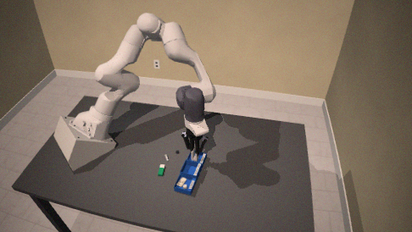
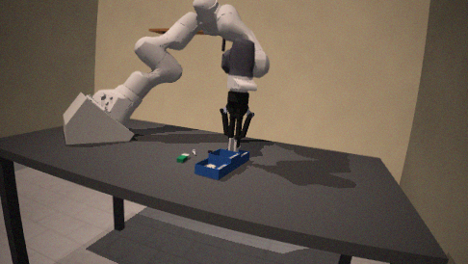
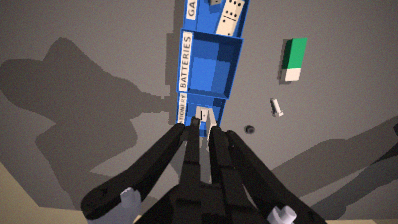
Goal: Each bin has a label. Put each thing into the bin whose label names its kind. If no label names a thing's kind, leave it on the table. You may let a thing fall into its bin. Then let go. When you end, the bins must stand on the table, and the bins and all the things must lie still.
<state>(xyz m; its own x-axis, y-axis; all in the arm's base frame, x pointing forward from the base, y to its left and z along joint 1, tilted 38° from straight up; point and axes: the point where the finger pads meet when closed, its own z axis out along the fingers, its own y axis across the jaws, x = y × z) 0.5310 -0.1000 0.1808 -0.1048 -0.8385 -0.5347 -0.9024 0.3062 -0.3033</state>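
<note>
My pincer stands nearly shut, its grip, if any, I cannot tell, while the green-and-white eraser lies on the table, probably light, rubbery and best pinched across its long sides.

Label of the games bin cut off by the wrist view's top edge
</note>
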